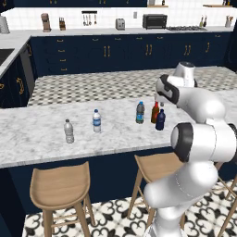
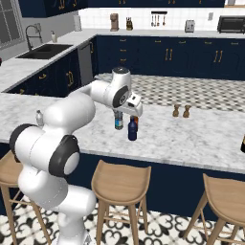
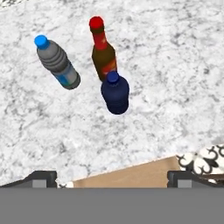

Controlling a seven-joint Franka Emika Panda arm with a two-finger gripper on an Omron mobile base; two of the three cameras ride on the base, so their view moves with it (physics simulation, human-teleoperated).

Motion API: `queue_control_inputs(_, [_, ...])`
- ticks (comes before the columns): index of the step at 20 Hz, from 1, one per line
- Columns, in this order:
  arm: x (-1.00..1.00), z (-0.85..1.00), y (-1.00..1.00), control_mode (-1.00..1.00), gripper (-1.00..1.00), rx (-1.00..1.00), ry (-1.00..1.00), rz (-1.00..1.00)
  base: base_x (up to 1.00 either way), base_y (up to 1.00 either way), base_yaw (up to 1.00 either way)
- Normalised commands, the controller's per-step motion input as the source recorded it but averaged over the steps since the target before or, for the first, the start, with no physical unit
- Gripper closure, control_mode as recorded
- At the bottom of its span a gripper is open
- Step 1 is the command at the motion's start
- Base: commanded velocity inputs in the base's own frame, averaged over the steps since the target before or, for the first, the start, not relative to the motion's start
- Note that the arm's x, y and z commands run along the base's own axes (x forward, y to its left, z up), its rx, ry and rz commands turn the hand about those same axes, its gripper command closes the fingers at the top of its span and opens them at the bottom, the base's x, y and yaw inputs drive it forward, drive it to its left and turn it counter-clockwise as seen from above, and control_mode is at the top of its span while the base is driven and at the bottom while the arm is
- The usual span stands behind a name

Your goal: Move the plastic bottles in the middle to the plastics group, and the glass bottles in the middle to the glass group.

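Note:
Three small bottles stand close together mid-counter. The dark bottle with a blue cap (image 3: 57, 63) (image 1: 140, 112) is on the left. The amber-brown bottle with a red cap (image 3: 103, 52) (image 1: 155, 112) and the navy bottle (image 3: 115, 93) (image 1: 160, 120) almost touch. My gripper (image 3: 112, 179) hovers above them, open and holding nothing, with the navy bottle closest ahead of it. The plastics group is further left: a greyish clear bottle (image 1: 69, 131) and a blue-capped, blue-labelled one (image 1: 96, 121). The glass group, where a dark bottle shows, stands further right, past two small brown shakers.
The marble counter (image 1: 37, 139) has wooden stools (image 1: 60, 185) (image 1: 155, 167) tucked under its front edge. A dark object (image 2: 243, 143) shows at the counter's far right edge. A sink (image 2: 45, 50) lies far left on the back counter.

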Motion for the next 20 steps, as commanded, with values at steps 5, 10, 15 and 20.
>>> queue_control_inputs(5, [0.15,-0.17,-0.09,-1.00,-1.00,0.00,0.00,-0.17,0.00,0.00,0.00])
queue_control_inputs(10, [0.21,-0.30,-0.03,-1.00,-1.00,0.00,0.00,-0.03,0.00,0.00,0.00])
queue_control_inputs(15, [0.02,-0.17,-0.05,-1.00,-1.00,0.00,0.00,0.01,0.00,0.00,0.00])
queue_control_inputs(20, [0.00,-0.12,-0.20,-1.00,-1.00,0.00,0.00,0.08,0.00,0.00,0.00])
